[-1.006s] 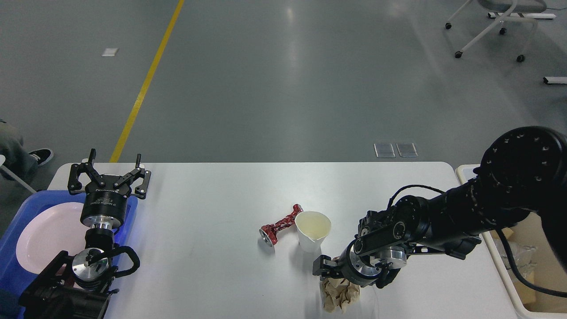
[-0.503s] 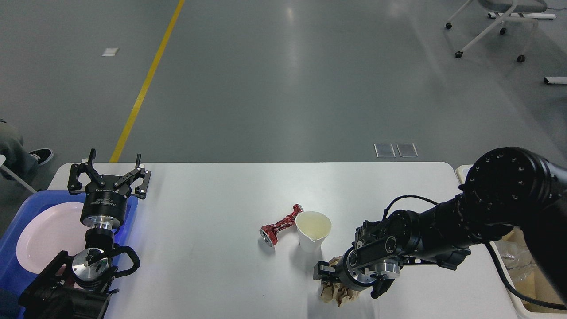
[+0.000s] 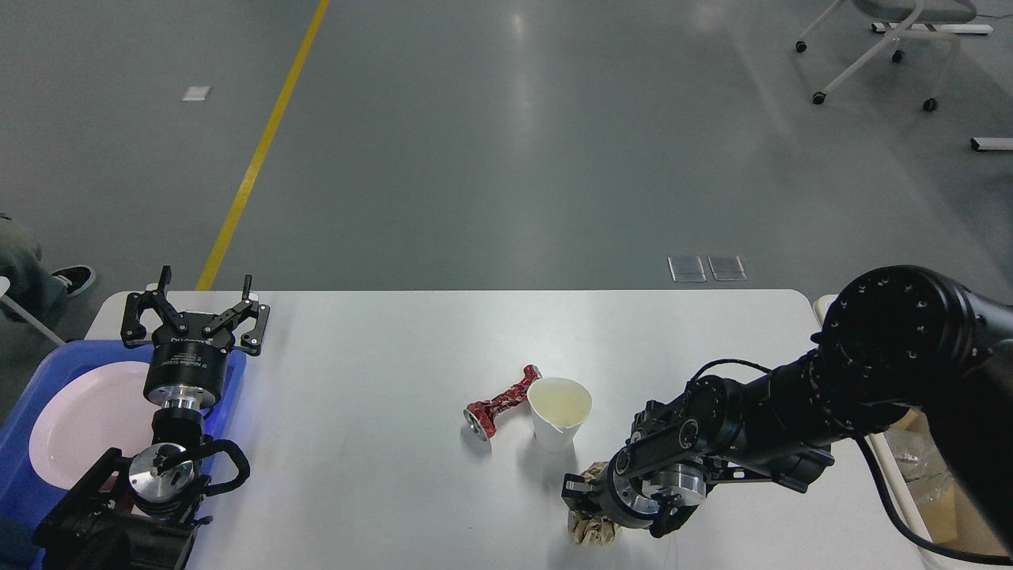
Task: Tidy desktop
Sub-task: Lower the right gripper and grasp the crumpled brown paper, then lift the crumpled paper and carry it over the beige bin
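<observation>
The white desktop [image 3: 380,356] carries a crushed red can [image 3: 498,407] and, touching its right end, an upright white paper cup [image 3: 559,412]. A crumpled brown paper [image 3: 593,529] lies near the front edge, below the cup. My right gripper [image 3: 584,500] presses down on this paper and looks shut on it; the paper is mostly hidden under the wrist. My left gripper [image 3: 204,286] is open and empty, pointing away from me over the far right corner of the blue tray [image 3: 43,368].
The blue tray at the left holds a white plate [image 3: 83,419]. A beige bin [image 3: 961,514] with clear plastic waste stands beside the table's right edge. My right arm spans the front right of the table. A wheeled chair [image 3: 878,47] stands far off on the floor.
My right gripper has moved lower and slightly left onto the crumpled paper, which now looks squeezed smaller. The right arm has dropped. The left arm, can and cup have not moved.
</observation>
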`<move>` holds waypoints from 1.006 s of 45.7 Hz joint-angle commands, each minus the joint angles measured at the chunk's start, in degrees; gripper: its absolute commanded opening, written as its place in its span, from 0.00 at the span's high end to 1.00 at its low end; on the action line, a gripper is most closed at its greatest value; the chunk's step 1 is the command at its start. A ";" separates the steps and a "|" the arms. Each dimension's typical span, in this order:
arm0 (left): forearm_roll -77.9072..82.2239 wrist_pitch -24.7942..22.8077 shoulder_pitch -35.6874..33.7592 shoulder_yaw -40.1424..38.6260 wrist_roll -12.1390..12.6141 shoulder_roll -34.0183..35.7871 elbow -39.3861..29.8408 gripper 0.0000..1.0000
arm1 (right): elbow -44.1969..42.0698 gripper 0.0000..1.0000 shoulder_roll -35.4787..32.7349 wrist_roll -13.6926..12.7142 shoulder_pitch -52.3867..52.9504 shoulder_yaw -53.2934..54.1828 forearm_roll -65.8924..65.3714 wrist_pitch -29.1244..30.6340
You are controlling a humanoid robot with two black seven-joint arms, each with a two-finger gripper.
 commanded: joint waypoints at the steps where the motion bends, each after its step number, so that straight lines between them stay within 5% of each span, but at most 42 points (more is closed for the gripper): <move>1: 0.01 0.00 0.00 -0.01 0.00 0.00 0.00 0.04 | 0.91 1.00 -0.26 -0.07 1.11 -0.45 0.35 0.03; 13: 0.01 0.00 0.00 -0.01 0.00 0.00 0.00 0.04 | 2.14 1.00 -1.05 -0.16 3.05 -0.54 0.61 1.43; 32: 0.01 0.00 0.00 -0.01 0.00 0.00 0.00 0.04 | 18.13 1.00 -13.79 -0.25 25.71 -4.40 1.75 18.39; 40: 0.01 0.00 0.00 -0.01 0.00 0.00 0.00 0.04 | 18.93 1.00 -18.27 0.02 38.80 -8.80 2.19 31.57; 46: 0.01 0.00 0.00 -0.01 0.00 0.00 0.00 0.04 | 20.42 1.00 -20.91 0.02 48.73 -13.19 7.28 35.45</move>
